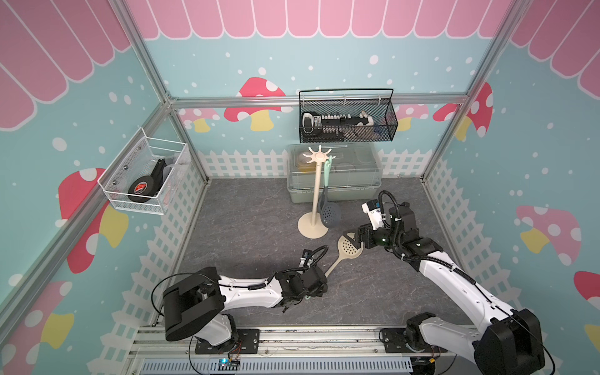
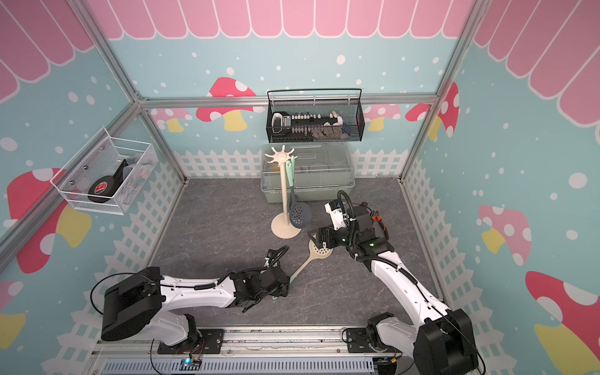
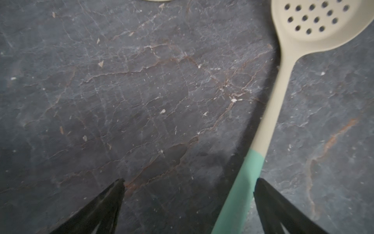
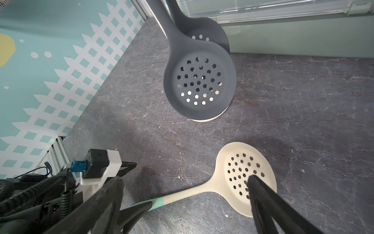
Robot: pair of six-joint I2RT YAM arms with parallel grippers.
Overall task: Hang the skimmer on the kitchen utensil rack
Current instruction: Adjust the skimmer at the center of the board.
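Note:
The cream skimmer [image 1: 349,249] [image 2: 319,251] with a mint handle end lies flat on the grey floor, in front of the cream kitchen utensil rack [image 1: 316,191] [image 2: 284,194]. A dark grey skimmer [image 1: 330,212] [image 4: 199,81] hangs from one of the rack's hooks. My left gripper [image 3: 190,180] is open low over the floor. The mint handle [image 3: 240,192] lies between its fingers, close beside one of them. My right gripper [image 4: 185,179] [image 1: 355,238] is open above the cream skimmer's perforated head [image 4: 245,176], with one fingertip over the holes.
A lidded clear box [image 1: 334,175] stands right behind the rack. A black wire mesh basket [image 1: 347,118] hangs on the back wall and a white mesh basket [image 1: 143,175] on the left wall. The rack's round base [image 4: 210,119] sits under the hanging skimmer.

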